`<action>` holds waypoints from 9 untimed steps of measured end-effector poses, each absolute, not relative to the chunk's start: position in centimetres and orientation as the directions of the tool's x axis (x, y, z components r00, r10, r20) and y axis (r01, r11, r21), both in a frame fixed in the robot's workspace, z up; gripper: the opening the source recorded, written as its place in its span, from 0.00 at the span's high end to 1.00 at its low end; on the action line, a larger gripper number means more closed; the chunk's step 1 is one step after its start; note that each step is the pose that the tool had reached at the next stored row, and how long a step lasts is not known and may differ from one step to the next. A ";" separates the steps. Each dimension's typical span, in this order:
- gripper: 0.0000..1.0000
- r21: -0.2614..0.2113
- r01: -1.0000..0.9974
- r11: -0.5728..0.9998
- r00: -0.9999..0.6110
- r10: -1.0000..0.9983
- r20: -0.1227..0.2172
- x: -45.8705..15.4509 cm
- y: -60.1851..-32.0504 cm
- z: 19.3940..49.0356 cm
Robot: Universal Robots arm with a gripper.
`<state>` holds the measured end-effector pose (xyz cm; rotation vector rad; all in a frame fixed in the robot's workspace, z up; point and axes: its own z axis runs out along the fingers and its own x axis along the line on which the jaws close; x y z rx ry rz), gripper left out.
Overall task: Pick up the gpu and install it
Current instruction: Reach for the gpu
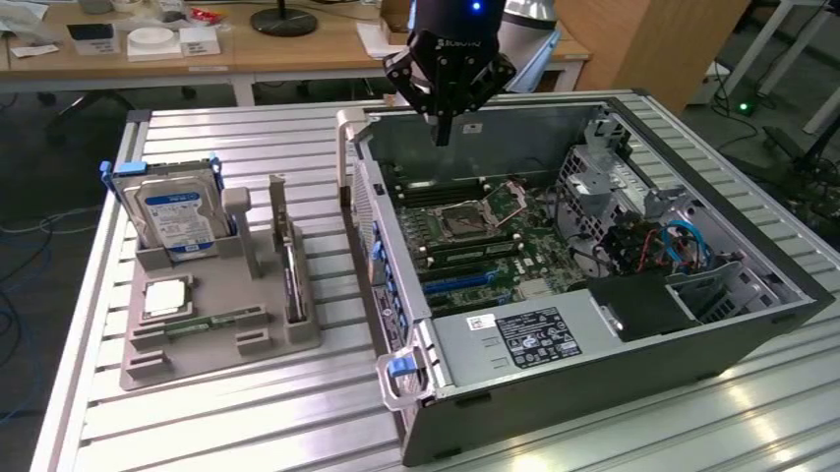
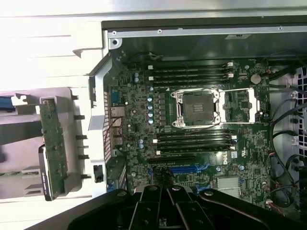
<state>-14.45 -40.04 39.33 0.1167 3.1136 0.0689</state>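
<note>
Four parts sit in the grey holder point(image 1: 230, 339) at the exterior view's left of the bench point(image 1: 236, 423). A hard drive point(image 1: 177, 221) with a blue label stands upright in the leftmost slot. A CPU chip point(image 1: 164, 295) lies flat in front of it, with a narrow memory stick point(image 1: 210, 321) flat just beside the chip. The gpu point(image 1: 290, 280) stands on its long edge in a slot along the holder's right side. It is untouched and well apart from the gripper. Wrist view shows the gpu point(image 2: 53, 148) with its green face up, outside the case wall. Right of the holder, the open computer case point(image 1: 591, 383) lies on its side with the motherboard point(image 1: 493, 251) exposed. The CPU socket point(image 1: 475, 216) has its frame flipped open and memory slots on both sides, and a blue expansion slot point(image 1: 459, 280) is nearer the camera. The gripper point(image 1: 444, 130) hangs above the far end of the case, clenched tight, grasping nothing. In the wrist view the gripper point(image 2: 165, 194) sits over the board's slot area, clear of the board. Further right is a metal drive cage with blue cables point(image 1: 683, 246).
</note>
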 end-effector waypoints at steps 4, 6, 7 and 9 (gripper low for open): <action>0.90 0.045 0.074 0.996 -0.997 0.075 -0.023 -14.7 -40.1 39.3; 0.90 0.045 0.074 0.996 -0.997 0.075 -0.023 -14.9 -40.1 39.3; 0.90 0.045 0.074 0.996 -0.997 0.075 -0.023 -14.9 -40.1 39.3; 0.90 0.045 0.074 0.996 -0.997 0.075 -0.023 -15.1 -40.1 39.3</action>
